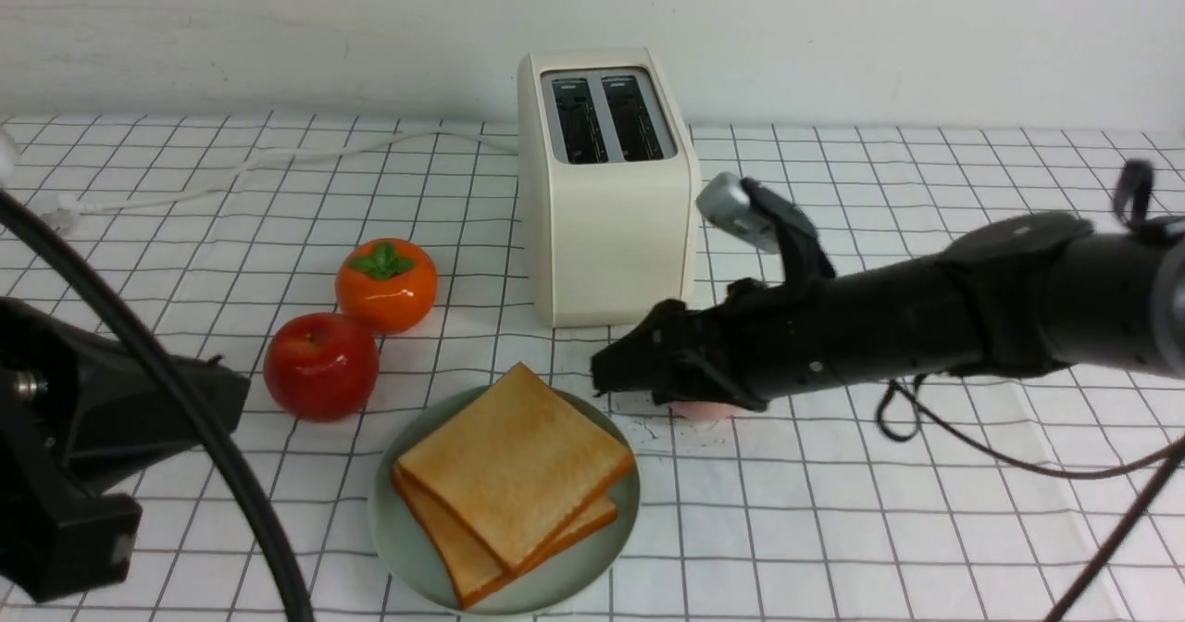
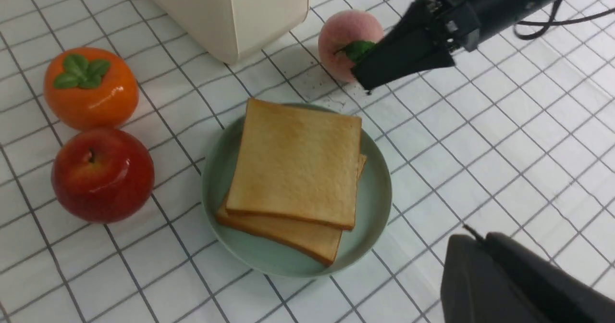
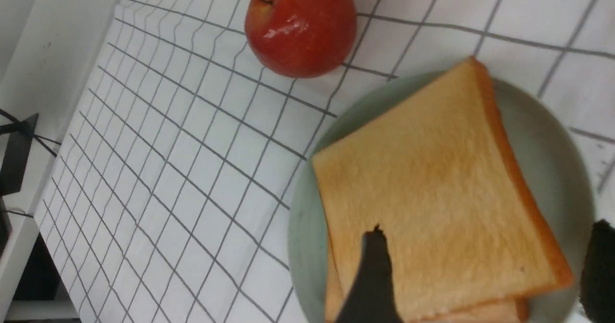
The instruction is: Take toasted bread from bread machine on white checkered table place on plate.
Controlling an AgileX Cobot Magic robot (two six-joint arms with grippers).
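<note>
Two slices of toasted bread (image 1: 514,478) lie stacked on the mint-green plate (image 1: 393,529) at the front of the white checkered table (image 1: 926,529). The bread machine (image 1: 606,215) stands behind the plate, and both of its dark slots look empty. My right gripper (image 1: 611,377) reaches in from the right and sits just off the plate's far right rim. In the right wrist view it (image 3: 487,229) is open and empty, with the top slice (image 3: 432,183) below it. In the left wrist view my left gripper (image 2: 475,239) is shut and empty, high above the table.
An orange persimmon (image 1: 386,284) and a red apple (image 1: 321,366) sit left of the bread machine and plate. A pink peach (image 2: 343,34) lies under my right gripper, next to the bread machine. A white cord (image 1: 231,173) runs left from the bread machine. My left arm (image 1: 83,446) fills the front left corner.
</note>
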